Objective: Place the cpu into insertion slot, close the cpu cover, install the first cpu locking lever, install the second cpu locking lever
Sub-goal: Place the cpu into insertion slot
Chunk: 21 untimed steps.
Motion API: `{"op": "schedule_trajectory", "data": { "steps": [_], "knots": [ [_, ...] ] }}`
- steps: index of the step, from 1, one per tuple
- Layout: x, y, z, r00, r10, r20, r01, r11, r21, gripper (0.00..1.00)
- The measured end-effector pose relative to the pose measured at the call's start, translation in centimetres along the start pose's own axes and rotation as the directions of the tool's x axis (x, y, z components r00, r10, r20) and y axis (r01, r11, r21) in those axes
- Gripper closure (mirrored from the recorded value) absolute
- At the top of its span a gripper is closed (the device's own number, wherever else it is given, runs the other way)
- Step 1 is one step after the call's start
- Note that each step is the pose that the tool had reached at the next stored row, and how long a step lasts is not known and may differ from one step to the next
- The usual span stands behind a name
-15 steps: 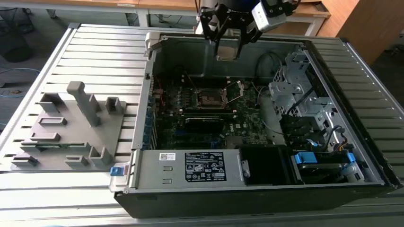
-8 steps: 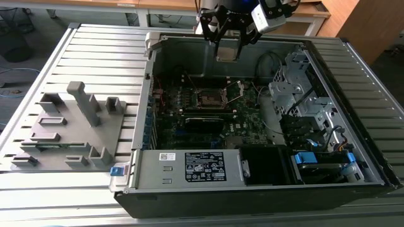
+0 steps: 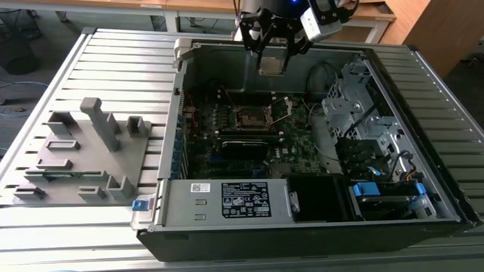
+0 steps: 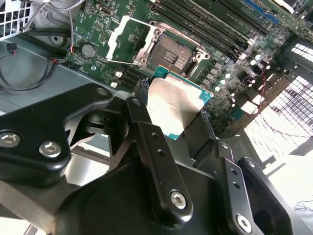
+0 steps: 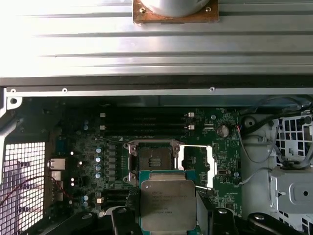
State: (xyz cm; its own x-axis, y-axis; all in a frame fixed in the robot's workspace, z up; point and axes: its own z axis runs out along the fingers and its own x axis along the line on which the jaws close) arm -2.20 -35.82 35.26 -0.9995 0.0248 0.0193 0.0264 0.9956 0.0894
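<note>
**One of Almost Every Kind**

There was one open computer case (image 3: 226, 238), and inside it one green motherboard (image 5: 88, 147). On the board there were one insertion slot (image 5: 154, 160), one cpu cover (image 5: 211, 166) and one round coin battery (image 5: 223, 130). One cpu (image 5: 167, 203) was in view. There was one gripper (image 3: 273, 59), and it had two fingers (image 5: 122, 220). The case contained one power supply box (image 3: 189, 212), which carried one white label (image 3: 246, 199). One grey fixture (image 3: 83, 164) stood on the one slatted table (image 3: 113, 62). The long memory slots were too dark to count with certainty.
</note>
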Motion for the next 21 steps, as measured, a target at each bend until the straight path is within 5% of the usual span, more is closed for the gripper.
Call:
{"op": "schedule_trajectory", "data": {
  "steps": [21],
  "knots": [
    [0.00,-0.05,0.55,1.0000,0.000,0.0000,0.000,1.0000,0.0001,0.46]
  ]
}}
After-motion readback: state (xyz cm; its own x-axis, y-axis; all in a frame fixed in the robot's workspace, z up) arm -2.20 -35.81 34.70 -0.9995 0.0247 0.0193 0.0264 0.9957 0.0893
